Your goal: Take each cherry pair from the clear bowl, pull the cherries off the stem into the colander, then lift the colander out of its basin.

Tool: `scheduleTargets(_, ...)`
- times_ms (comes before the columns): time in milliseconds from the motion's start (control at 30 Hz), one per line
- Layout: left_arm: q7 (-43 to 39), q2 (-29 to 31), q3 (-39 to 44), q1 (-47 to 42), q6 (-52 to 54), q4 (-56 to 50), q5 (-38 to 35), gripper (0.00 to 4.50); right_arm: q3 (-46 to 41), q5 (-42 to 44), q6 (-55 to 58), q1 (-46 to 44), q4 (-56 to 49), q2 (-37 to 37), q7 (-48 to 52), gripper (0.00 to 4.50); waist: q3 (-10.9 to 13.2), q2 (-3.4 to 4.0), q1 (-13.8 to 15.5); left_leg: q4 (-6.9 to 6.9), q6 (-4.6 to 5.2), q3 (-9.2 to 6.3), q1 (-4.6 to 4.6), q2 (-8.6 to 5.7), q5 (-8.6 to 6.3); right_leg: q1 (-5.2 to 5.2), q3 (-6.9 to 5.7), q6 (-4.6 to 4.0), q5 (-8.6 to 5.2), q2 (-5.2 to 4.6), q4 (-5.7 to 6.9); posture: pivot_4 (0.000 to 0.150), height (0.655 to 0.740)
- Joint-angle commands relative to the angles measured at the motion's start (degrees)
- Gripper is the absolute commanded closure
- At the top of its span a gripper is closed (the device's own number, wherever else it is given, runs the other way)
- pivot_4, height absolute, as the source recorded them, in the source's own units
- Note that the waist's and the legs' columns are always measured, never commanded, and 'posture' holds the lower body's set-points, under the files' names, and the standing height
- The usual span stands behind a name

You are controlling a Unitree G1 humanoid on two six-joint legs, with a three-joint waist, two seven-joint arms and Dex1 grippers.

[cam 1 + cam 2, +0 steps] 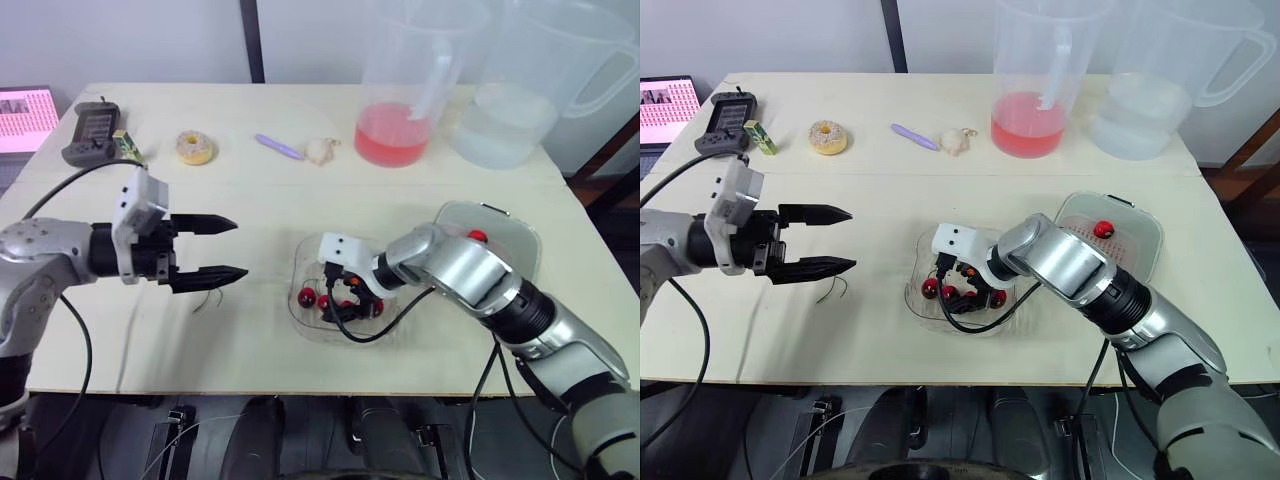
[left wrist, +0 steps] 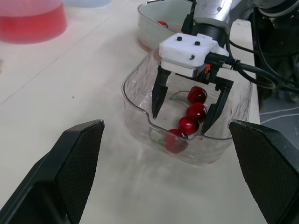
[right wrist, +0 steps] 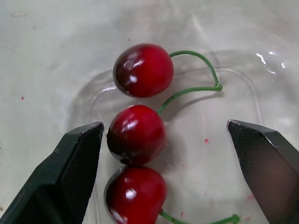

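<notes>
The clear bowl (image 1: 298,278) sits at the table's front middle with several red cherries (image 3: 142,70) on green stems in it. My right gripper (image 1: 347,300) is open and lowered into the bowl, its fingers straddling a row of cherries (image 2: 189,123). The pale colander (image 1: 505,245) rests in its basin just right of the bowl, and one cherry (image 1: 478,237) lies in it. My left gripper (image 1: 240,248) is open and holds nothing. It hovers over the table left of the bowl, pointing toward it.
A loose green stem (image 1: 206,298) lies on the table under the left gripper. Along the back stand a jug of red liquid (image 1: 394,132) and a jug of water (image 1: 505,120). Also at the back lie a donut (image 1: 194,147), a purple stick (image 1: 278,147), a handheld device (image 1: 92,131) and a laptop (image 1: 25,115).
</notes>
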Motion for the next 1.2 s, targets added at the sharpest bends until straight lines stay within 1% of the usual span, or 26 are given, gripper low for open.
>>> scheduleTargets(33, -0.4, 0.2, 0.1, -1.3, -0.8, -0.3, 0.4, 0.04, -0.2, -0.4, 0.0, 0.6, -1.2, 0.1, -0.4, 0.0, 0.0, 0.0, 0.0, 0.0, 0.0, 0.0, 0.0, 0.0, 0.0, 0.0, 0.0, 0.0, 0.0, 0.0, 0.0, 0.15, 0.7321)
scheduleTargets(133, 0.3, 0.1, 0.3, -1.5, -0.7, -0.2, 0.8, 0.0, -1.0, -0.6, 0.1, 0.6, -1.1, 0.4, -1.0, 0.9, 0.0, 0.0, 0.0, 0.0, 0.0, -0.01, 0.0, 0.0, 0.0, 0.0, 0.0, 0.0, 0.0, 0.0, 0.0, 0.15, 0.7321)
scheduleTargets(167, 0.5, 0.2, 0.5, -1.2, -0.5, -0.5, 0.7, 0.0, -1.0, -0.7, 0.1, 0.6, -1.2, 0.2, -1.1, 1.31, 0.0, 0.0, 0.0, 0.0, 0.0, -0.01, 0.0, 0.0, 0.0, 0.0, 0.0, 0.0, 0.0, 0.0, 0.0, 0.15, 0.7321)
scheduleTargets(267, 0.9, 0.3, 1.3, -0.6, 0.2, -1.2, 0.0, 0.0, -1.1, -0.7, 0.2, 0.3, -1.4, 0.1, -1.2, 2.86, 0.0, 0.0, 0.0, 0.0, 0.0, -0.01, 0.0, 0.0, 0.0, 0.0, 0.0, 0.0, 0.0, 0.0, 0.0, 0.15, 0.7321)
scheduleTargets(367, 1.8, 0.1, 1.6, -0.7, 0.6, -1.7, -0.4, 0.0, -2.4, 0.7, 1.2, 0.6, -1.6, 0.8, -1.1, 2.86, 0.0, 0.0, 0.0, 0.0, 0.0, -0.01, 0.0, 0.0, 0.0, 0.0, 0.0, 0.0, 0.0, 0.0, 0.0, 0.15, 0.7321)
scheduleTargets(567, 3.1, -0.4, 1.7, -1.0, 1.2, -2.2, -1.1, 0.0, -2.4, 0.3, 1.3, 0.6, -1.6, 0.6, -1.3, 2.86, 0.0, 0.0, 0.0, 0.0, 0.0, -0.01, 0.0, 0.0, 0.0, 0.01, 0.0, 0.0, 0.0, 0.0, 0.0, 0.15, 0.7321)
scheduleTargets(667, 3.1, -0.3, 1.3, -0.9, 0.9, -2.0, -0.8, 0.0, -2.9, 0.6, 1.5, 0.5, -2.1, 0.5, -1.3, 3.59, 0.0, 0.0, 0.0, 0.0, 0.0, -0.01, 0.0, 0.0, 0.0, 0.0, 0.0, 0.0, 0.0, 0.0, 0.0, 0.15, 0.7321)
scheduleTargets(700, 3.1, -0.3, 1.2, -1.0, 0.8, -1.9, -0.8, 0.0, -3.1, 0.7, 1.7, 0.4, -2.3, 0.5, -1.3, 3.68, 0.0, 0.0, 0.0, 0.0, 0.0, -0.01, 0.0, 0.0, 0.0, 0.01, 0.0, 0.0, 0.0, 0.0, 0.0, 0.15, 0.7321)
scheduleTargets(900, 2.9, -0.7, 0.2, -2.0, 0.5, -1.0, -0.4, 0.0, -5.6, 2.4, 4.0, -0.6, -5.1, -0.2, -1.1, 3.68, 0.0, 0.0, 0.0, 0.0, 0.0, -0.02, 0.0, 0.0, 0.0, 0.0, 0.0, 0.0, 0.0, 0.0, 0.0, 0.15, 0.7321)
scheduleTargets(1067, 2.9, -1.4, 0.1, -3.2, 1.2, -0.2, -1.2, 0.0, -12.8, 6.2, 7.9, -1.6, -10.0, -0.9, -1.2, 3.68, 0.0, 0.0, 0.1, 0.0, 0.0, -0.02, -0.01, 0.0, 0.0, 0.01, 0.0, 0.01, 0.0, 0.0, 0.0, 0.15, 0.7321)
scheduleTargets(1133, 8.6, -4.3, 0.5, -7.7, 5.5, 2.6, -2.9, 0.0, -17.3, 7.0, 6.7, -0.9, -14.5, -3.8, -1.2, 3.68, 0.0, 0.01, 0.5, 0.0, 0.0, -0.03, -0.01, 0.0, 0.0, 0.01, 0.0, 0.01, 0.0, 0.0, -0.01, 0.15, 0.7321)
scheduleTargets(1200, 11.9, -7.3, 1.7, -12.7, 9.3, 5.0, -6.3, 0.0, -19.2, 5.7, 2.9, 0.6, -18.5, -7.9, -1.5, 3.68, 0.0, -0.05, 0.8, 0.05, 0.0, -0.18, -0.03, -0.02, 0.0, 0.11, -0.09, 0.06, -0.03, 0.0, -0.01, 0.15, 0.7321)
